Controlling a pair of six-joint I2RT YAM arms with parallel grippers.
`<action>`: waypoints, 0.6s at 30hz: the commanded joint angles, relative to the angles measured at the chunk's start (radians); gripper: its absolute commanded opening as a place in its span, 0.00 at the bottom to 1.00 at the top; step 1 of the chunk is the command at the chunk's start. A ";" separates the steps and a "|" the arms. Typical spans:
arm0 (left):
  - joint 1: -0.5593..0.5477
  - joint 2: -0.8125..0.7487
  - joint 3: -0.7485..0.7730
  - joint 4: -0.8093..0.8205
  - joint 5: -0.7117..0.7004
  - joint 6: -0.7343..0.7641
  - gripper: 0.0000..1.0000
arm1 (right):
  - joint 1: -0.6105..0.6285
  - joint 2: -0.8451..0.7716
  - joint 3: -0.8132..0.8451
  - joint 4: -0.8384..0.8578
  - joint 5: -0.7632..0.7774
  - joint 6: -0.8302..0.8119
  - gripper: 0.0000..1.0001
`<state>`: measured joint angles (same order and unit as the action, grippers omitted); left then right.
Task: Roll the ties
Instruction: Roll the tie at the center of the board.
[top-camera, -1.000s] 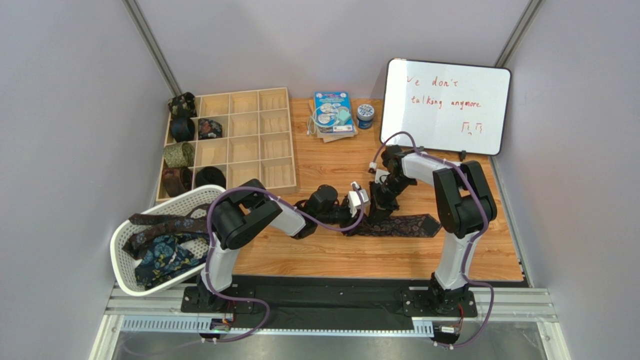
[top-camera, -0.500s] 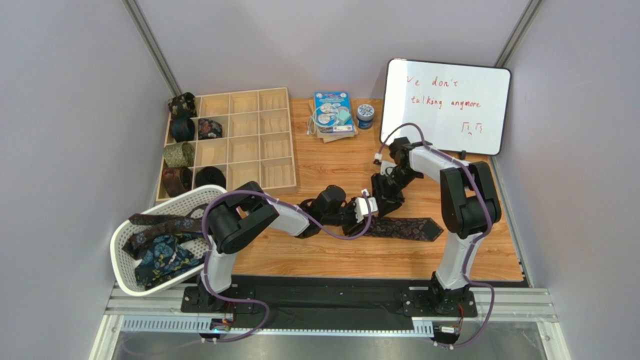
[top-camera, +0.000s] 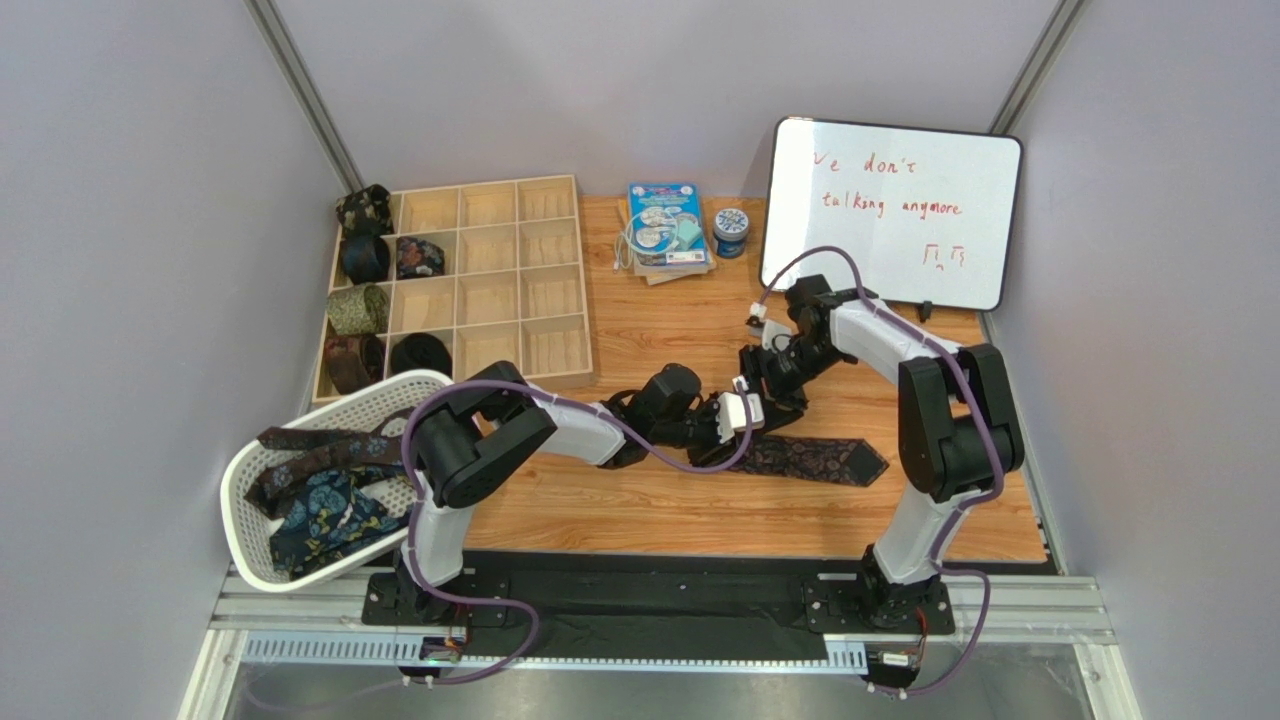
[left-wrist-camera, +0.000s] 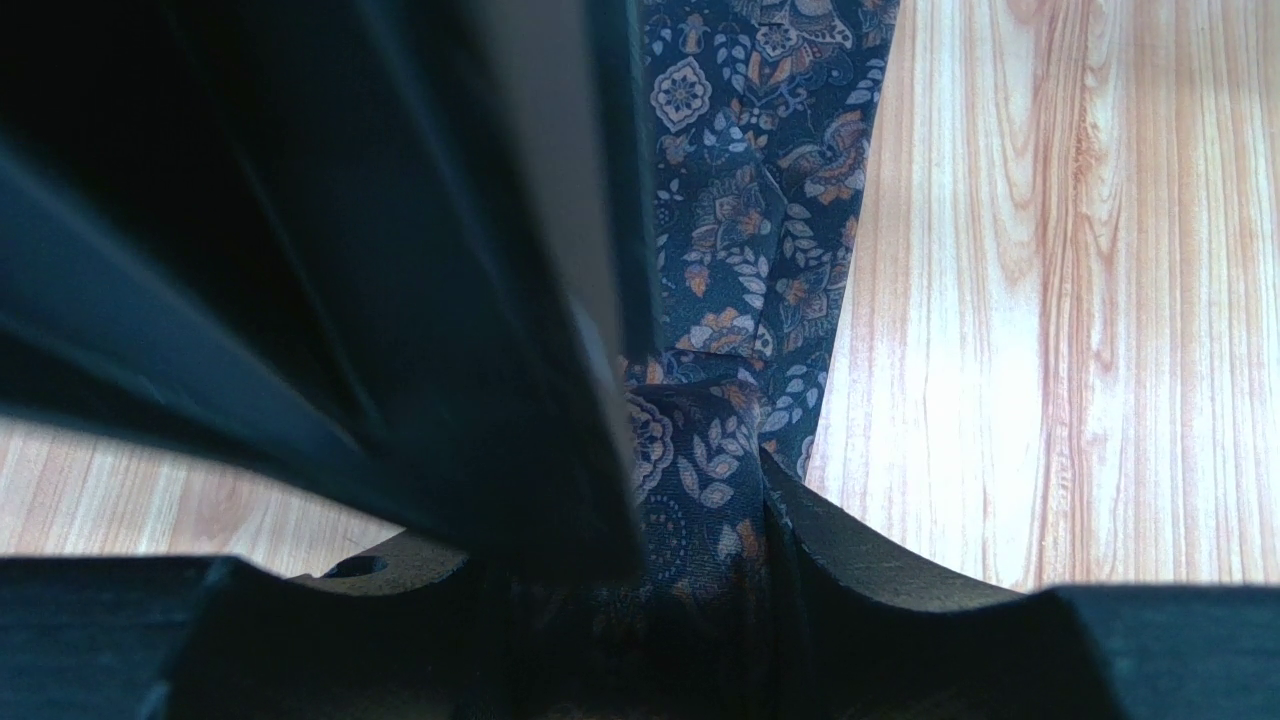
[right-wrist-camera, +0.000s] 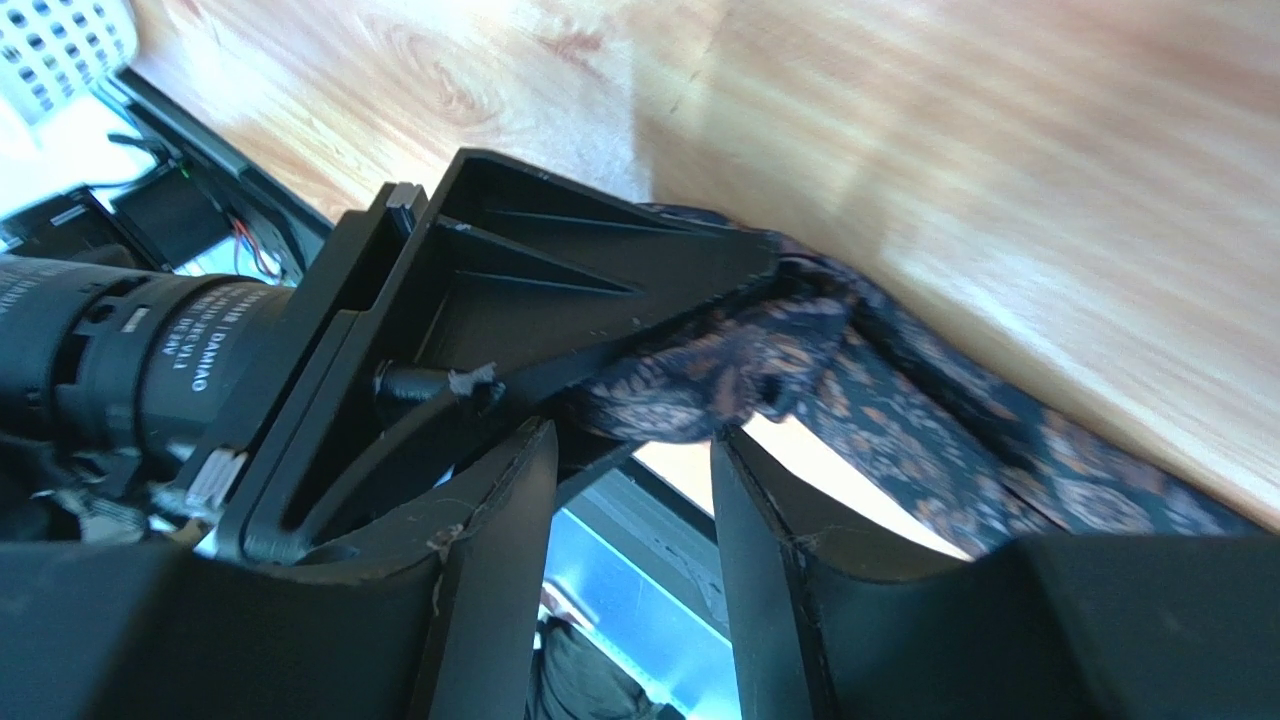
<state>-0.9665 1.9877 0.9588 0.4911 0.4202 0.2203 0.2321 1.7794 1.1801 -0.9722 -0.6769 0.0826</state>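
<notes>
Your left gripper (top-camera: 742, 425) is clamped on one bunched end of a dark patterned tie (top-camera: 819, 458). The rest of the tie lies flat on the wooden table (top-camera: 676, 510), stretching away ahead of its fingertips. Your right gripper (right-wrist-camera: 631, 450) hangs just beside it with its fingers apart and the bunched end at their mouth. Its body blocks much of the left wrist view. Far behind the left gripper, near that arm's base, a white basket (top-camera: 248, 518) holds loose ties (top-camera: 323, 503). A wooden tray (top-camera: 519, 285) sits beyond the basket. A whiteboard (top-camera: 894, 210) stands behind the right gripper.
</notes>
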 joint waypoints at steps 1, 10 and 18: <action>-0.006 0.063 -0.023 -0.223 -0.028 0.047 0.33 | 0.030 0.011 -0.019 0.065 -0.029 0.014 0.45; 0.006 0.046 -0.020 -0.240 -0.015 0.027 0.39 | 0.018 0.063 -0.043 0.043 0.072 -0.026 0.00; 0.040 0.013 -0.026 -0.212 -0.001 -0.035 0.52 | -0.040 0.048 -0.079 0.029 0.206 -0.044 0.00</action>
<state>-0.9546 1.9877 0.9760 0.4564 0.4362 0.2180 0.2298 1.8168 1.1374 -0.9398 -0.7013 0.0898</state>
